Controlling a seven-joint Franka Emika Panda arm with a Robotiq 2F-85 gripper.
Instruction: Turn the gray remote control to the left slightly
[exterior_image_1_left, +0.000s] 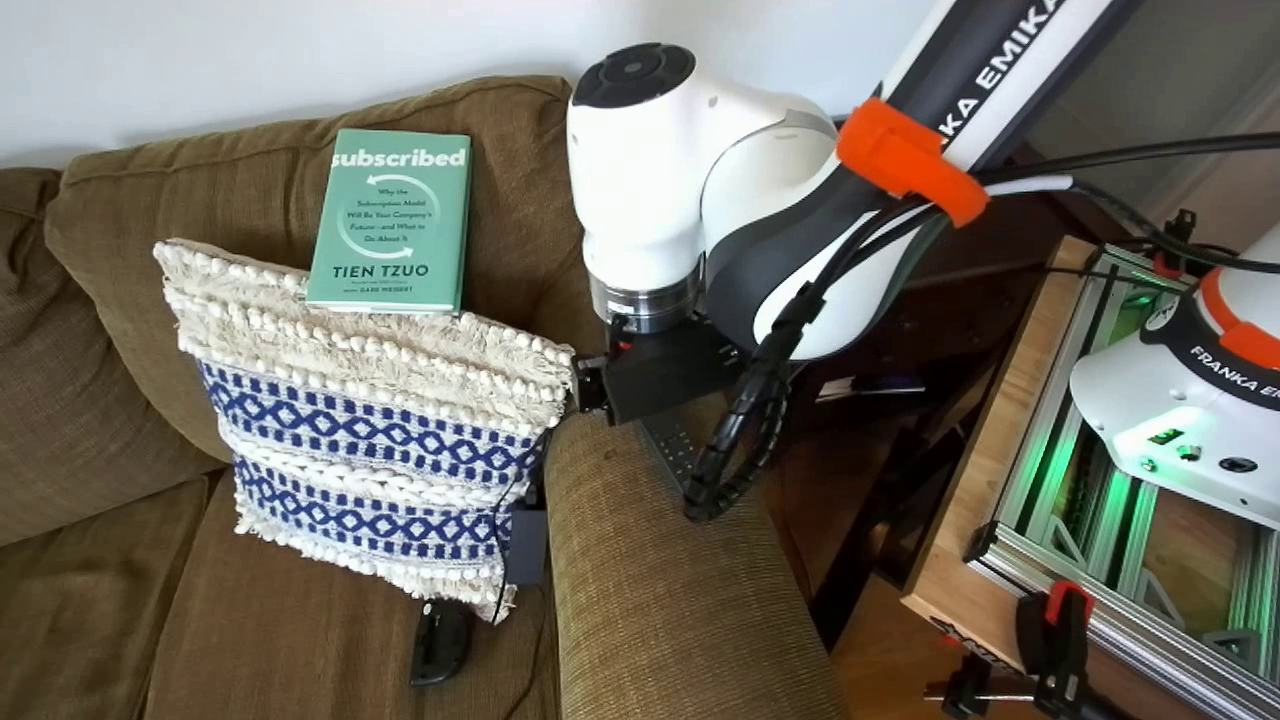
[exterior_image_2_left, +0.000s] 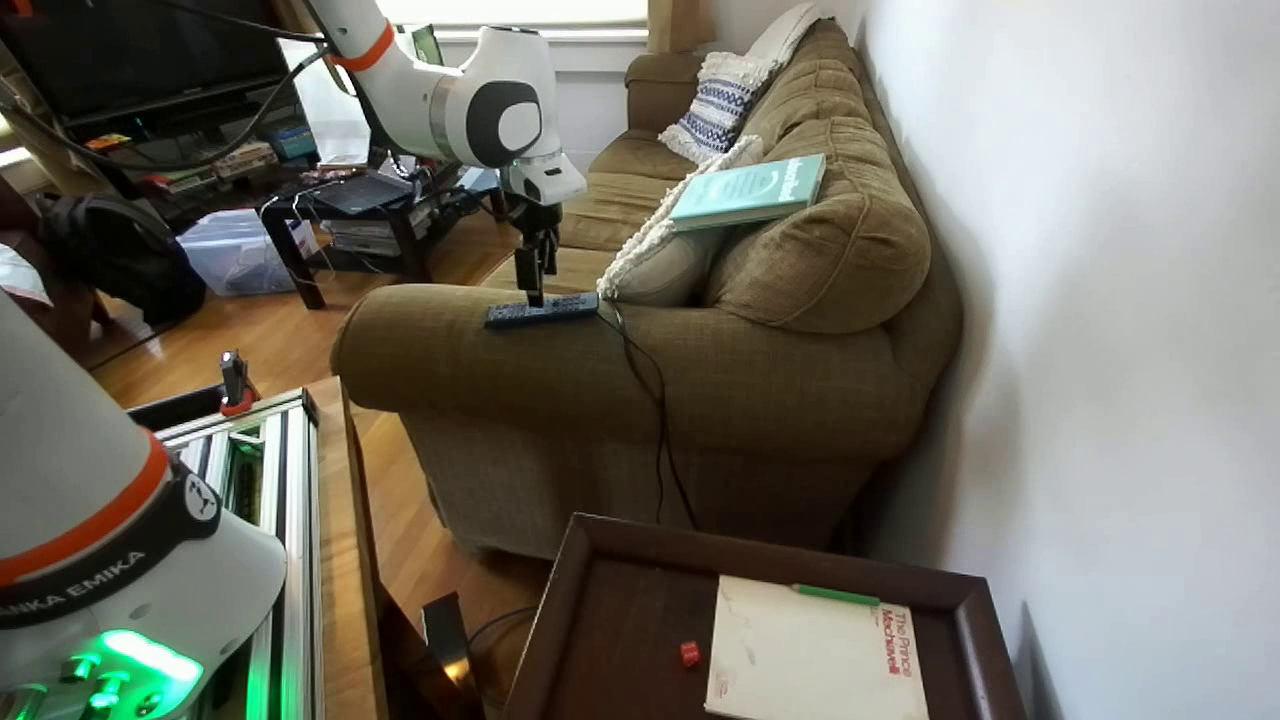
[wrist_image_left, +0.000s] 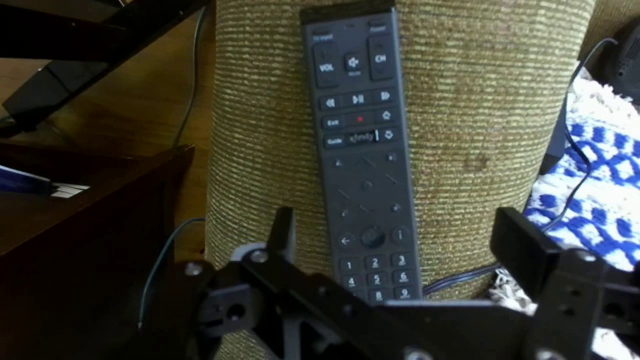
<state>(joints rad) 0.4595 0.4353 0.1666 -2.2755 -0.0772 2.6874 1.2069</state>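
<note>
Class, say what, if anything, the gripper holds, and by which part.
Nothing is held: the gripper is open; the gray remote control lies on the sofa arm.

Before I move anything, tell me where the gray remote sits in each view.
In an exterior view: gray remote, just below center, partly hidden.
In an exterior view: gray remote, just above and left of center.
Wrist view: gray remote, slightly right of center, lower end hidden.
Shared landmark: the sofa arm under it.

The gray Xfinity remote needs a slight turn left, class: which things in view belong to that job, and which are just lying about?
For the job:
gray Xfinity remote
open pincer

Just lying about:
green "Subscribed" book
"The Prince" book
red die
green pencil
blue-patterned cushion
</note>
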